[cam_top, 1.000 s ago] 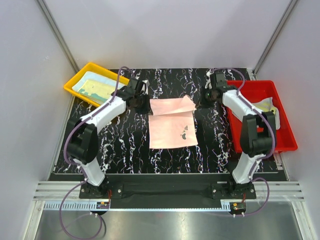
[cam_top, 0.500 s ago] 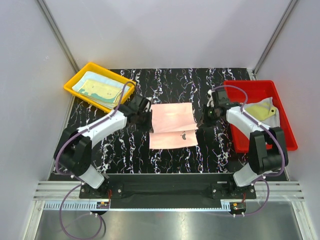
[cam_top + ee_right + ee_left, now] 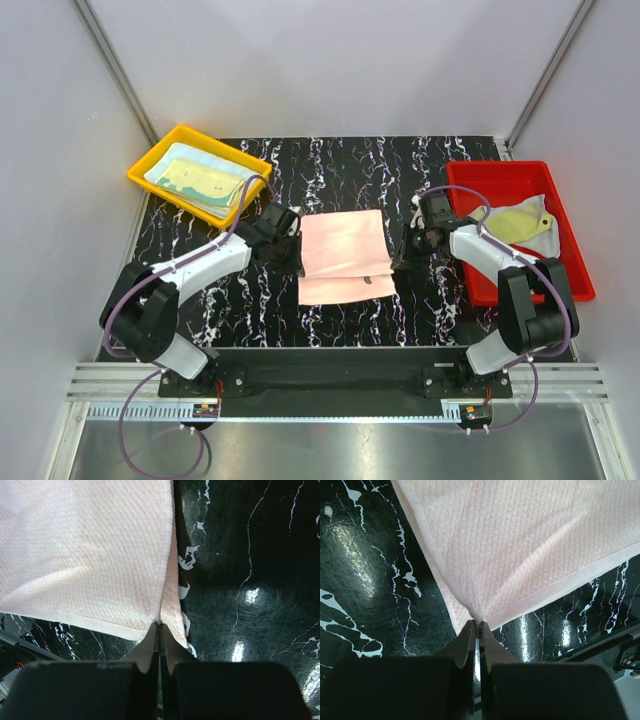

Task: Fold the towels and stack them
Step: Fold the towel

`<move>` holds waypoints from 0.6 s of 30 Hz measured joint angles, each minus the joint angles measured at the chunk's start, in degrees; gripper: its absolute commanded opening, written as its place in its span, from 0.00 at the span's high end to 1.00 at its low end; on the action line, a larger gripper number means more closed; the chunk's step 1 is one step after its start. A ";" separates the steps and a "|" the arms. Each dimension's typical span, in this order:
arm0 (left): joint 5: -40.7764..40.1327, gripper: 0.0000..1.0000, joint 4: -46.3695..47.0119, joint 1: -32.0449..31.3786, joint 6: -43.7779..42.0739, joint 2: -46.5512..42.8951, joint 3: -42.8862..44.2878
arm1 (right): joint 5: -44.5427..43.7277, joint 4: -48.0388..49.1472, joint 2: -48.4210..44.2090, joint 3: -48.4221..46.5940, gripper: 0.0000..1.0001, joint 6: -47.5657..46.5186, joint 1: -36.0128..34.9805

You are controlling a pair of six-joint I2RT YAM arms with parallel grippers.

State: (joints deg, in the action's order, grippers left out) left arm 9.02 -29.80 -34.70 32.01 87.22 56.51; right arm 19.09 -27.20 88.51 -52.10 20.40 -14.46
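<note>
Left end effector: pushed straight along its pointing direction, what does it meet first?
The pink towel: the left end effector is shut on its corner, and the cloth fills the path ahead. Depth beyond is unclear.

You're looking at a black marbled table [image 3: 340,165]. A yellow tray [image 3: 155,151] is sitting at its far left corner, and a red tray [image 3: 505,180] is lying along its right edge.

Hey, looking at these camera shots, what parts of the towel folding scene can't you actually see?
- Top view: whether more towels lie under the top towel in the yellow tray; it covers them.
- Top view: the near part of the pale yellow towel in the red tray, behind the right arm.
- Left wrist view: most of the pink towel, cut off by the frame edges.
</note>
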 measured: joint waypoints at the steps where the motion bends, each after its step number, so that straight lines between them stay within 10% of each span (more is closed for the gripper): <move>1: -0.04 1.00 0.22 -0.13 0.24 -0.39 -0.31 | -0.04 0.00 -0.31 0.02 1.00 0.00 -0.15; 18: -0.92 1.00 -0.98 -1.22 1.88 -0.57 1.66 | -0.11 -1.60 -1.60 -3.76 1.00 -0.68 -1.77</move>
State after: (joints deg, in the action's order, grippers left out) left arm 8.10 -30.79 -35.92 33.89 86.65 58.17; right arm 18.98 -28.80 86.91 -55.86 19.73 -16.23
